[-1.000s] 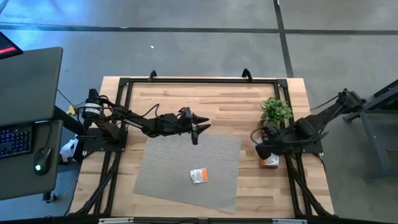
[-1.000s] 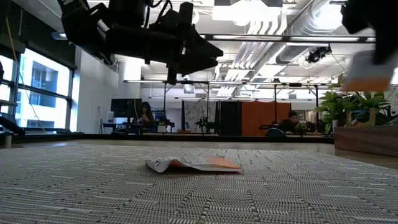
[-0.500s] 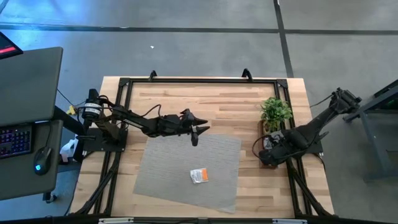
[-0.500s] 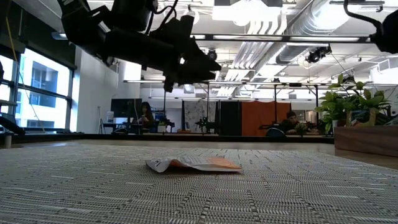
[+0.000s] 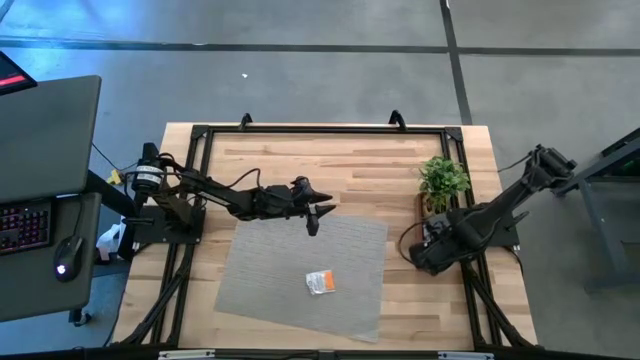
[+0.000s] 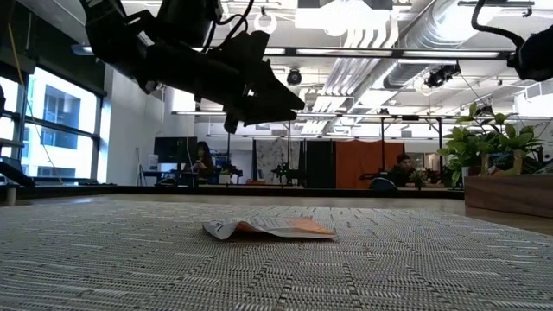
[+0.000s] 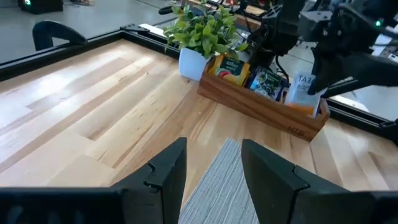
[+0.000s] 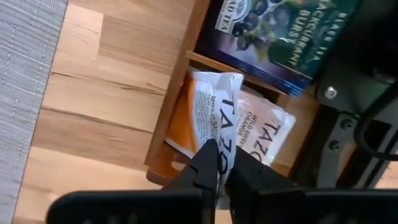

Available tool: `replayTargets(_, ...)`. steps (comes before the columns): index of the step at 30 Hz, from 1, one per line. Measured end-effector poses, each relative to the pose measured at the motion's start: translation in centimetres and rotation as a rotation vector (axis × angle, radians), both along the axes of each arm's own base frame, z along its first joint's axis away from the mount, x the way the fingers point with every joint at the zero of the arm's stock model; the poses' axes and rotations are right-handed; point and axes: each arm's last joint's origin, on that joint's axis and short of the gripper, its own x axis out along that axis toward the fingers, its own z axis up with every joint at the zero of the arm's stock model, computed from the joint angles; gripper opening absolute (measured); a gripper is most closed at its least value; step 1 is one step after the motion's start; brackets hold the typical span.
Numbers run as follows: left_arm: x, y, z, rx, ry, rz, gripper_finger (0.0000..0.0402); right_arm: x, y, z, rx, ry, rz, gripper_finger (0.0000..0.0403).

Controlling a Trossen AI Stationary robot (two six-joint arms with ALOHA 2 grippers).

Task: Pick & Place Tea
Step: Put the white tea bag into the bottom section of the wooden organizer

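Observation:
One white-and-orange tea sachet (image 5: 321,283) lies flat on the grey mat (image 5: 270,270), also seen in the low view (image 6: 268,228). More sachets stand in the narrow wooden tray (image 7: 261,102) at the table's right. My right gripper (image 5: 428,258) is over the tray's near end, shut on a white sachet (image 8: 217,118). My left gripper (image 5: 315,213) hangs open above the mat's far edge, touching nothing (image 7: 214,174). My right gripper (image 8: 225,167) pinches a white-and-orange sachet by its upper edge (image 8: 224,142) between its two fingers. It comes from above, pointing down. The sachet hangs below the fingers into the tray's end compartment (image 8: 177,112), beside other sachets; whether it rests there I cannot tell.
A small green potted plant (image 5: 443,178) stands at the tray's far end. A dark sachet (image 8: 280,37) sits in the neighbouring compartment. Bare wood lies between the mat and the tray (image 8: 106,93). A black frame runs along the table edge (image 5: 300,128).
My right gripper has moved toward the table's near edge and down to the tray's near end, carrying the white-and-orange sachet, and has left the low view. The sachet on the mat has stayed where it was.

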Motion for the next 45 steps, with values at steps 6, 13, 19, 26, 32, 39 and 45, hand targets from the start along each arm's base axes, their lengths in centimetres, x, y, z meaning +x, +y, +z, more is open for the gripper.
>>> replayTargets(6,0.0,0.0,0.0,0.000,-0.001,0.000,0.0153,0.8,0.6,-0.8,0.001,0.000,0.004,0.0037)
replayTargets(13,0.0,0.0,0.0,0.000,0.000,0.001,0.0153,1.0,0.8,-0.6,0.052,-0.030,0.027,0.0055)
replayTargets(19,0.0,0.0,0.0,0.000,0.000,0.001,0.0153,0.6,0.8,-0.5,0.113,0.043,0.098,0.0072)
replayTargets(26,0.0,0.0,0.0,0.000,-0.001,0.001,0.0153,0.4,0.9,-0.5,0.158,0.079,0.194,0.0107)
replayTargets(32,0.0,0.0,0.0,0.000,-0.001,0.001,0.0153,-0.3,0.6,-0.4,0.170,0.155,0.208,0.0145)
replayTargets(39,0.0,0.0,0.0,-0.003,-0.002,0.003,0.0153,-1.2,-0.2,1.1,0.178,0.071,0.205,0.0175)
replayTargets(45,0.0,0.0,0.0,-0.006,-0.002,0.004,0.0153,-1.1,-1.3,2.4,-0.009,-0.224,0.212,0.0179)
